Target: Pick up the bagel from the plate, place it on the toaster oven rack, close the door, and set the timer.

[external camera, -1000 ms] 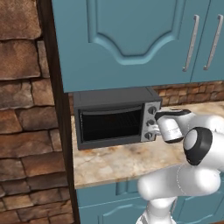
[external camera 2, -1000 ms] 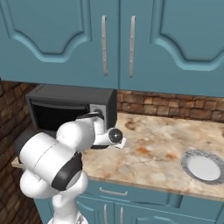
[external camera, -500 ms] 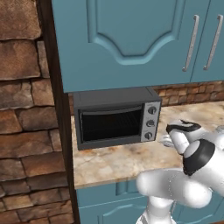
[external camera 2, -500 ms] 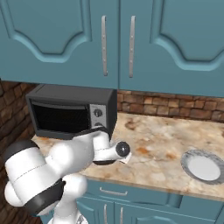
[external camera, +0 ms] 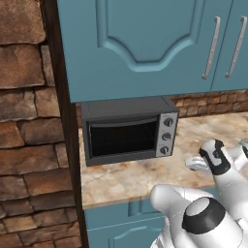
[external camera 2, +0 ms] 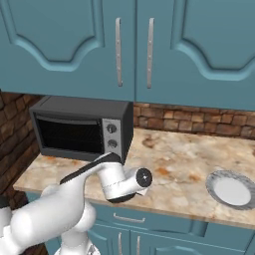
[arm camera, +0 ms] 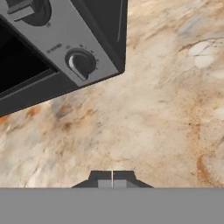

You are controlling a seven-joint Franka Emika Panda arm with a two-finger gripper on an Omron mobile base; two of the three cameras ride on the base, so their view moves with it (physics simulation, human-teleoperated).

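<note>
Leftmost, the toaster oven's door (external camera: 123,138) is shut, with the timer (external camera: 164,150) lowest on its control strip. Next, the gripper (arm camera: 112,183) hangs over the marble counter (external camera 2: 174,164), fingertips pressed together, holding nothing. Far right lies the plate (external camera 2: 232,189), bare.

The light is even and soft in all three views, bright without harsh contrast, as rendered scenes tend to be. The marbled tabletop (external camera 2: 174,164) reads pale and clear, with only a faint dark band of shadow under the toaster oven (external camera: 127,130). Its glass door (external camera: 123,137) stays dark, and the wires behind it are barely traceable. The teal cabinets (external camera: 145,43) show gentle shading along their moulded panels and no glare. Edges are crisp but slightly jagged; textures on the brick wall (external camera: 24,121) look smeared. In the hand view the tabletop texture turns blurry and stretched, and straight oven edges stay straight.
</note>
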